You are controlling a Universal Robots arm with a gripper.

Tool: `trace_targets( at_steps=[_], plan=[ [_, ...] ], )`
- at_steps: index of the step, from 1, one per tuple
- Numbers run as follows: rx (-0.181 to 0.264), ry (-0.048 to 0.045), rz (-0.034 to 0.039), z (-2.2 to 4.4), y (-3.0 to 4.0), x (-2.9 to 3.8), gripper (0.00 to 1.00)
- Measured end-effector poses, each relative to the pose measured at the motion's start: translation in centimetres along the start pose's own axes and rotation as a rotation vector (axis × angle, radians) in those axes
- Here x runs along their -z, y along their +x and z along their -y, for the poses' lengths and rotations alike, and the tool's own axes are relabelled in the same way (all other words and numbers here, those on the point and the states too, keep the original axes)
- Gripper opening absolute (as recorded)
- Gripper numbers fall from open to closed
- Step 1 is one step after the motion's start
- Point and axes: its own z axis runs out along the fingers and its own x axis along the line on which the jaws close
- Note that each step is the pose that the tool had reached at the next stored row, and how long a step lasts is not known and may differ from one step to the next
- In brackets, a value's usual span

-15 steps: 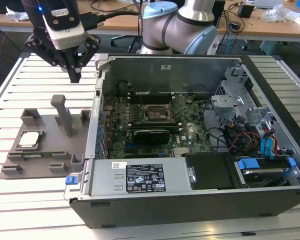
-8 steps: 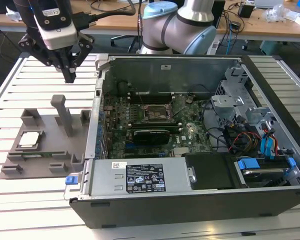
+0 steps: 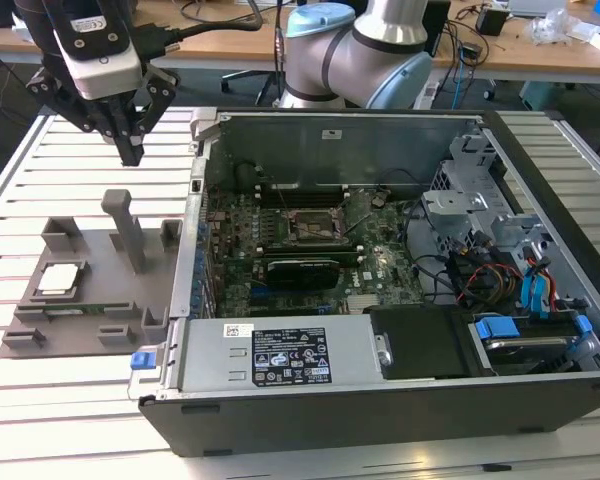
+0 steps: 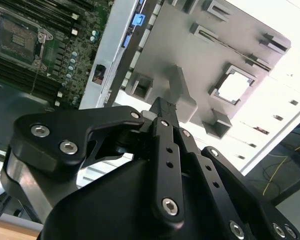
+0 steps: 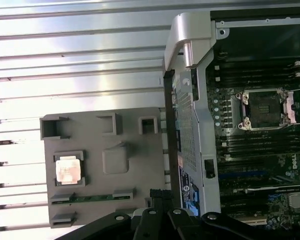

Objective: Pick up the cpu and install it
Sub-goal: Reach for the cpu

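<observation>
Slatted aluminium tabletop (image 3: 10,190). A matte grey plastic fixture plate (image 3: 95,305) lies toward the tabletop's edge at the exterior view's left. The cpu (image 3: 60,279), flat and square with a pale silver top, sits in a square recess by the plate's outer edge, untouched. The black gripper (image 3: 131,152) hangs above the plate near its upright post (image 3: 128,225), well apart from the cpu, fingers closed to a point and holding nothing. An open black-and-steel computer case (image 3: 380,410) stands just beside the plate. A dark, metal-framed socket (image 3: 315,226) sits on its green board. The first wrist view adds a thin green memory stick (image 5: 92,198) slotted in the plate near the cpu's recess.
</observation>
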Motion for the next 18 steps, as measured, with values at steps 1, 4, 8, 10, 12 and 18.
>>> trace_targets(
  at_steps=[1, 4, 8, 10, 12, 18],
  plan=[
    [0.000, 0.0000, 0.0000, 0.02, 0.35, 0.01, 0.11],
    [0.000, 0.0000, 0.0000, 0.06, 0.78, 0.02, 0.11],
    [0.000, 0.0000, 0.0000, 0.10, 1.30, 0.03, 0.11],
    [0.000, 0.0000, 0.0000, 0.12, 1.65, 0.04, 0.11],
    [0.000, 0.0000, 0.0000, 0.14, 1.91, 0.05, 0.11],
    [0.000, 0.0000, 0.0000, 0.22, 2.93, 0.08, 0.11]
  ],
)
